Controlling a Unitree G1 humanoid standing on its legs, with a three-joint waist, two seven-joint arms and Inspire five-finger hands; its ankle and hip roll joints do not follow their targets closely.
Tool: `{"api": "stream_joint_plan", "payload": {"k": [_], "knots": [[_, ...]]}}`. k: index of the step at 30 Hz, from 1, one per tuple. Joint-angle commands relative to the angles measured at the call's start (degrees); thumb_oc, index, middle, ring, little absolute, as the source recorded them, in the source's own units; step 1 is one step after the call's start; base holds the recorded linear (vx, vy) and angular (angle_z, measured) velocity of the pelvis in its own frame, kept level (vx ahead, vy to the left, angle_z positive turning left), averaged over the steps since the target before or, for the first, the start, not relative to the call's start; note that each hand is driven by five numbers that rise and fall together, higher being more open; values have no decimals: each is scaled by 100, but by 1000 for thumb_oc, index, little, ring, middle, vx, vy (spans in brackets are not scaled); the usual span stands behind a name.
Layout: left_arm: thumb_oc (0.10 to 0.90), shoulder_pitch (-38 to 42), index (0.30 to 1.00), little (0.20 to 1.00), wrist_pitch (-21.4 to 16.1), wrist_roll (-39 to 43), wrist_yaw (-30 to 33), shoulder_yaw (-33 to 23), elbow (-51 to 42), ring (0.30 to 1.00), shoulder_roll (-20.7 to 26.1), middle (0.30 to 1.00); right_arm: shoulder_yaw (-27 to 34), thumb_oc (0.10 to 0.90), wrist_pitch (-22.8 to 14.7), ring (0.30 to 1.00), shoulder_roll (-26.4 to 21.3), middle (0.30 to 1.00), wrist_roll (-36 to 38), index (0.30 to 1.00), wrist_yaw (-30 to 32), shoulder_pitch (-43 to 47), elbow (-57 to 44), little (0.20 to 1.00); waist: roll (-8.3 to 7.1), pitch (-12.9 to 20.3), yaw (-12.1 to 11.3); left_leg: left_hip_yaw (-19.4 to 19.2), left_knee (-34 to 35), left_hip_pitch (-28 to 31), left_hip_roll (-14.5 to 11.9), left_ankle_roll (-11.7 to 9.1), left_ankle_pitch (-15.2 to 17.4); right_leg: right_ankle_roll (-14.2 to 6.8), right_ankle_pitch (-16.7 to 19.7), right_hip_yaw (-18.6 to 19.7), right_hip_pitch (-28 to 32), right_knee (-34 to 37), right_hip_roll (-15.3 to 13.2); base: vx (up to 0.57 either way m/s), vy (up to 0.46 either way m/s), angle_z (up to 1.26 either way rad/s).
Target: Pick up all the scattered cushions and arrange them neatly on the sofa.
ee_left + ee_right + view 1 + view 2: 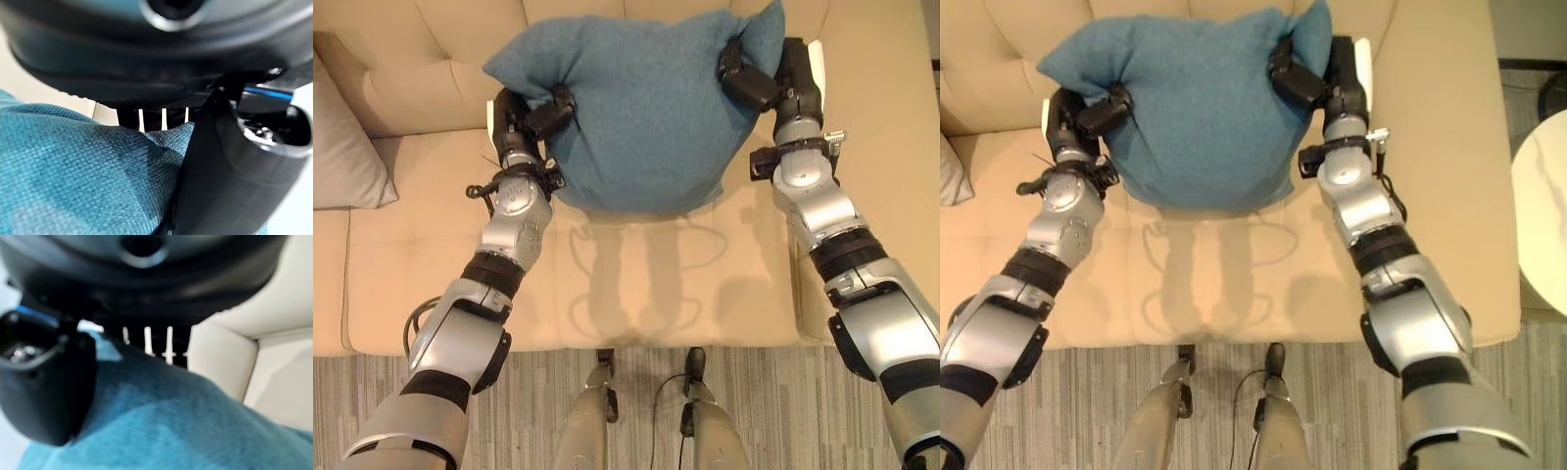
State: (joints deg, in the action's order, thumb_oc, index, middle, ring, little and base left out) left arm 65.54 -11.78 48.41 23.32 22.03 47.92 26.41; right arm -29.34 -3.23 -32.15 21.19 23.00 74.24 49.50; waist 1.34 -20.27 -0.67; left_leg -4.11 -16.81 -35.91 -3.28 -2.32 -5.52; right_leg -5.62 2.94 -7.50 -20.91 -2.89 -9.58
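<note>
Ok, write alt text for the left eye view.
Both hands, left hand and right hand, grip a blue cushion by its upper corners above the beige sofa. A grey cushion leans at the sofa's left end.

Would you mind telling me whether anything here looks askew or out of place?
Nothing is damaged. The blue cushion hangs above the sofa seat, bunched where the left hand and right hand pinch its upper corners. A grey cushion leans at the sofa's left end.

The sofa [636,294] seat lies bare below the blue cushion [641,108]; a grey cushion [342,147] blocks its left end.
</note>
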Motion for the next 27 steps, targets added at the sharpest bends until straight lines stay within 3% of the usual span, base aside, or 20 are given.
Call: {"api": "stream_joint_plan", "payload": {"k": [1,4,5,6,8,9,10,14,15,16,17,19,21,24,25,27], "knots": [[400,1703,300,300,-872,-47,32,296,381,300,155,300,-305,400,-479,300,41,300,16,300,297,1305,124,300,208,315,-38,57,1228,150,-216,-467,-215,-644,127,140,-321,-122,-408,-3,-3,-28],[400,2062,300,300,-970,-68,345,308,508,300,68,300,-305,400,-524,300,117,300,156,300,599,1602,254,300,179,302,-57,89,1187,20,-197,-462,-198,-658,187,137,-392,-39,-397,16,-23,-30],[400,2119,300,300,-983,-138,391,337,477,300,100,300,-392,478,-517,418,100,418,128,418,622,1681,344,418,173,300,-66,92,1175,2,-197,-462,-191,-659,188,127,-402,-37,-400,17,-2,5],[400,2201,300,300,-950,-191,409,403,547,300,155,300,-461,800,-520,900,95,900,138,900,611,1763,458,900,168,301,-76,94,1165,-19,-189,-459,-188,-661,192,125,-408,-29,-394,13,13,20],[400,2384,300,300,-708,-329,263,624,960,300,236,300,-647,800,-436,900,-5,900,110,900,519,1903,828,900,165,319,-65,91,1189,-34,-177,-456,-212,-666,239,119,-427,4,-397,10,5,21],[558,2460,538,538,-637,-365,163,720,1152,538,290,538,-717,800,-387,900,-16,900,159,900,453,1970,1044,900,165,305,-66,96,1204,-46,-172,-454,-225,-672,257,103,-432,18,-399,0,0,0],[800,2483,900,900,-642,-354,147,724,1174,900,295,900,-723,800,-396,900,-14,900,167,900,442,1994,1066,900,165,296,-63,98,1206,-46,-171,-454,-227,-672,259,101,-431,21,-400,0,0,0],[800,2709,900,900,-191,-696,-9,1061,1760,900,405,900,-974,800,-81,900,-201,900,23,900,299,2105,1621,900,221,213,-102,102,1234,-41,-152,-436,-266,-679,287,78,-415,41,-401,0,0,0],[800,2811,900,900,97,-945,100,1112,2137,900,363,900,-1112,800,102,900,-243,900,-98,900,281,2134,1823,900,235,190,-120,115,1256,-44,-147,-430,-282,-675,303,68,-426,49,-407,0,0,0],[800,2823,900,900,98,-945,98,1112,2145,900,360,900,-1116,800,102,900,-246,900,-97,900,278,2143,1829,900,238,185,-122,116,1257,-44,-147,-430,-283,-675,304,67,-426,49,-406,0,0,0],[800,2875,900,900,379,-1466,247,1116,2363,900,352,900,-1103,800,186,900,-289,900,-169,900,368,2092,1910,900,250,145,-131,138,1279,-39,-139,-425,-301,-673,322,51,-443,53,-399,0,0,0],[800,2849,900,900,386,-1713,374,1086,2304,900,384,900,-1107,800,203,900,-342,900,-226,900,396,2029,1887,900,251,130,-132,135,1283,-36,-134,-422,-299,-674,325,52,-441,58,-398,0,0,0],[800,2861,900,900,707,-2245,729,1005,2647,900,328,900,-1011,800,269,900,-288,900,-340,900,555,1935,2056,900,243,96,-115,137,1292,-49,-126,-412,-301,-672,327,62,-476,63,-384,-2,0,-2],[800,2808,900,900,758,-2398,1068,882,2676,900,342,900,-883,800,245,900,-225,900,-259,900,709,1848,2078,900,226,92,-94,139,1301,-49,-126,-408,-301,-663,317,80,-494,52,-373,7,-3,-4],[800,2733,900,900,712,-2417,1459,673,2594,900,364,900,-661,800,115,900,-119,900,2,900,900,1751,1988,900,205,86,-66,149,1295,-46,-129,-405,-278,-649,297,96,-504,42,-361,0,0,0],[800,2595,900,900,739,-2422,1631,486,2589,900,410,900,-260,800,-152,900,-7,900,529,900,993,1560,1787,900,195,108,-42,140,1295,-22,-127,-404,-249,-642,276,109,-498,39,-361,26,10,-4]]}}
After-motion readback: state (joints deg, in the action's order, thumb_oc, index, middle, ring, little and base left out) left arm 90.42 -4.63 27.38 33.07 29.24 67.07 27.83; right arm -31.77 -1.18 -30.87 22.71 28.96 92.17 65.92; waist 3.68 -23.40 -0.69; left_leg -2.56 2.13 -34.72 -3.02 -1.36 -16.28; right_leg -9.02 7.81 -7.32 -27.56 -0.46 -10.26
